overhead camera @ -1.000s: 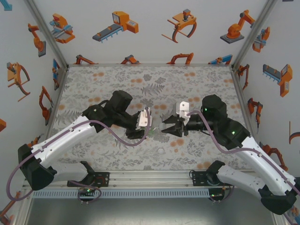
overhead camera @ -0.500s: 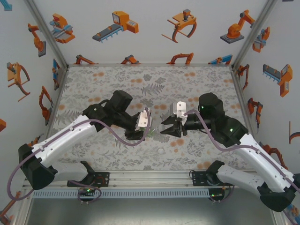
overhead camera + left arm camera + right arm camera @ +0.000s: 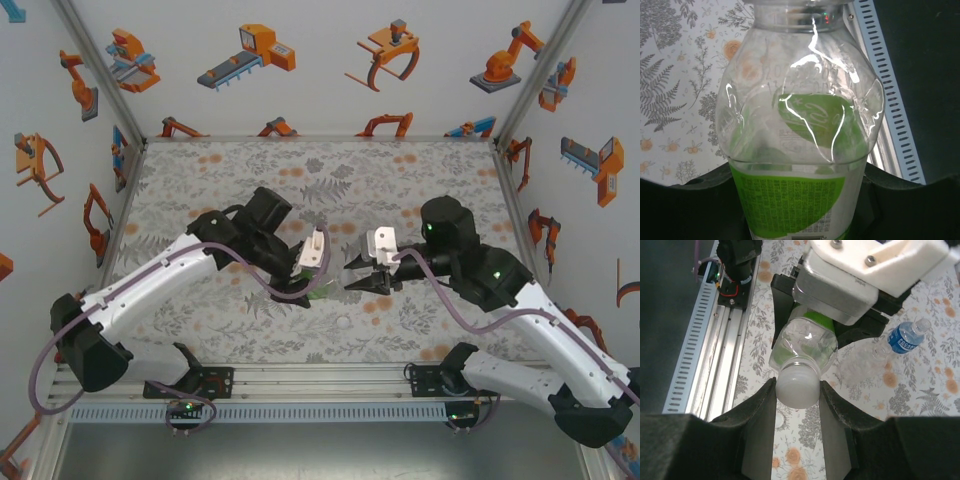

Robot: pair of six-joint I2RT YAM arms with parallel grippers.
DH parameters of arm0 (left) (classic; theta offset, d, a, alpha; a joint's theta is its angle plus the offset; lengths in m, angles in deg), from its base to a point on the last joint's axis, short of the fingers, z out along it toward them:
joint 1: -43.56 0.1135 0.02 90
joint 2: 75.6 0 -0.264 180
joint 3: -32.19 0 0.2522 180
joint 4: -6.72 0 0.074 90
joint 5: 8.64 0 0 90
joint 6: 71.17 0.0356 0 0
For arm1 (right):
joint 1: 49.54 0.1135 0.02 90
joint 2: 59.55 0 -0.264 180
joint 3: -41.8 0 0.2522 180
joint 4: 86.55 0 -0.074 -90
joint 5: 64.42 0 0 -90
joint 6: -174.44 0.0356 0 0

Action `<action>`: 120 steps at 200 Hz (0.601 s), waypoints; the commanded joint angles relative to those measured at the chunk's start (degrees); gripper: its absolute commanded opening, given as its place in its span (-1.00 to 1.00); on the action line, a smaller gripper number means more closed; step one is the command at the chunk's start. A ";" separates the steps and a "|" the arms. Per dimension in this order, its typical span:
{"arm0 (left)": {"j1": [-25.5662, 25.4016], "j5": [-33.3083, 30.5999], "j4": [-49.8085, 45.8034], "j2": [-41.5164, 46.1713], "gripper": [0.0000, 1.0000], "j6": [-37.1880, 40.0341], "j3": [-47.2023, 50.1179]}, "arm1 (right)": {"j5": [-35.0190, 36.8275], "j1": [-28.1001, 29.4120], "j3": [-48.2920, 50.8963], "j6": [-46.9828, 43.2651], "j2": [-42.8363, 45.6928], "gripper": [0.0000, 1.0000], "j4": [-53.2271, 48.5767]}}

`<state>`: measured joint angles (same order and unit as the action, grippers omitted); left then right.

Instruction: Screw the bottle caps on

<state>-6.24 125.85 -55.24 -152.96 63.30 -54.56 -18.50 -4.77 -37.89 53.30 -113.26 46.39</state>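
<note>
Fingers of the right gripper pinch the cap, which sits on the mouth of the green bottle, held tilted, cap end up, above the table. Beyond it, the left gripper is clamped round that bottle's body, and both arms reach inward to meet mid-table. Farther off, a blue bottle rests on the table.

The bottle is glossy clear plastic, its cap matt whitish.
</note>
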 commanded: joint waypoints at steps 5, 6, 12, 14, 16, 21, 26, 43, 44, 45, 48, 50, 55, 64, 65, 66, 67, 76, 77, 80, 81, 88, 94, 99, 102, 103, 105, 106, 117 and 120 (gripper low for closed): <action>-0.91 7.69 -1.03 -1.34 -1.00 1.75 -3.23 | -1.95 1.09 -2.33 -6.61 -1.95 -1.00 -0.62; -0.91 7.79 -1.07 -1.41 -1.00 1.76 -3.22 | -2.01 1.10 -2.34 -6.77 -1.98 -1.00 -0.76; -0.92 8.22 -1.31 -1.51 -1.00 1.74 -3.27 | -2.12 1.19 -2.66 -7.80 -2.29 -1.00 -1.52; -0.91 8.33 -1.39 -1.48 -1.00 1.78 -3.36 | -2.15 1.26 -2.76 -8.04 -2.28 -1.00 -1.75; -0.91 8.53 -1.48 -1.59 -1.00 1.81 -3.38 | -2.15 1.34 -2.90 -8.34 -2.34 -1.00 -1.94; -0.91 8.78 -1.72 -1.70 -1.00 1.89 -3.39 | -2.10 1.43 -3.06 -9.08 -2.46 -1.00 -2.37; -0.92 8.98 -2.00 -1.89 -1.00 2.05 -3.39 | -2.13 1.54 -3.25 -9.77 -2.61 -1.00 -2.90; -0.86 9.51 -4.34 -2.84 -1.00 2.73 -4.10 | -1.75 1.97 -4.17 -12.62 -2.96 -1.00 -4.99; -0.84 9.54 -4.48 -2.91 -1.00 2.82 -4.18 | -1.69 1.98 -4.23 -12.76 -2.97 -1.00 -5.14; -0.83 9.59 -4.68 -2.98 -1.00 2.91 -4.27 | -1.66 2.07 -4.26 -12.83 -2.97 -1.00 -5.25; -0.88 9.71 -5.25 -3.19 -1.00 3.08 -4.54 | -1.40 2.21 -4.42 -13.36 -2.98 -1.00 -5.58; -0.84 9.80 -5.54 -3.33 -1.00 3.12 -4.71 | -1.33 2.31 -4.52 -13.63 -3.00 -1.00 -5.80; -0.84 10.11 -6.29 -3.73 -1.00 3.24 -4.99 | -1.04 2.56 -4.68 -14.53 -3.06 -1.00 -6.41; -0.83 10.87 -7.62 -4.46 -1.00 3.63 -5.63 | -0.40 3.12 -4.91 -15.91 -2.99 -1.00 -7.37; -0.83 10.92 -7.79 -4.51 -1.00 3.70 -5.69 | -0.36 3.17 -4.91 -16.07 -2.98 -1.00 -7.47; -0.83 10.99 -8.00 -4.62 -1.00 3.79 -5.81 | -0.29 3.28 -4.91 -16.20 -2.98 -1.00 -7.56; -0.83 11.07 -8.20 -4.72 -1.00 3.87 -5.92 | -0.17 3.33 -4.95 -16.39 -2.98 -1.00 -7.57; -0.82 11.76 -9.52 -5.42 -1.00 4.30 -6.59 | 1.02 4.08 -4.91 -17.46 -2.81 -1.00 -7.96; -0.82 11.80 -9.62 -5.51 -1.00 4.39 -6.61 | 1.15 4.18 -4.91 -17.64 -2.76 -1.00 -8.03; -0.77 12.03 -10.09 -5.75 -1.00 4.54 -6.80 | 1.51 4.40 -5.00 -18.04 -2.72 -1.00 -8.21; -0.75 12.11 -10.16 -5.77 -1.00 4.60 -6.85 | 1.51 4.51 -5.00 -18.19 -2.71 -1.00 -8.29; -0.74 12.49 -10.89 -6.19 -1.00 4.81 -7.27 | 2.32 5.15 -5.19 -19.17 -2.63 -1.00 -9.03; -0.74 12.83 -11.47 -6.57 -1.00 5.12 -7.53 | 3.12 5.59 -5.39 -19.75 -2.62 -1.00 -9.46; -0.74 13.06 -12.21 -6.86 -1.00 5.45 -7.83 | 3.57 5.93 -5.56 -20.19 -2.70 -1.00 -9.89; -0.74 13.21 -12.41 -6.96 -1.00 5.65 -7.94 | 3.93 6.11 -5.68 -20.53 -2.71 -1.00 -10.21; -0.74 13.23 -12.51 -6.99 -1.00 5.68 -7.99 | 4.01 6.20 -5.69 -20.63 -2.71 -1.00 -10.30; -0.74 13.25 -12.70 -7.09 -1.00 5.78 -8.03 | 4.22 6.38 -5.76 -20.83 -2.71 -1.00 -10.49; -0.74 13.30 -12.79 -7.18 -1.00 5.83 -8.08 | 4.33 6.42 -5.82 -20.91 -2.71 -1.00 -10.57; -0.74 13.39 -13.97 -7.78 -1.00 6.14 -8.72 | 5.69 7.16 -6.13 -21.69 -2.80 -1.00 -11.33; -0.74 13.41 -14.34 -7.94 -1.00 6.24 -8.97 | 6.05 7.37 -6.20 -21.98 -2.81 -1.00 -11.56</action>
<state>-6.24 133.00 -68.01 -159.87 66.82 -59.98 -14.85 0.52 -42.76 36.43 -115.36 36.31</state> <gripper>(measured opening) 0.500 0.361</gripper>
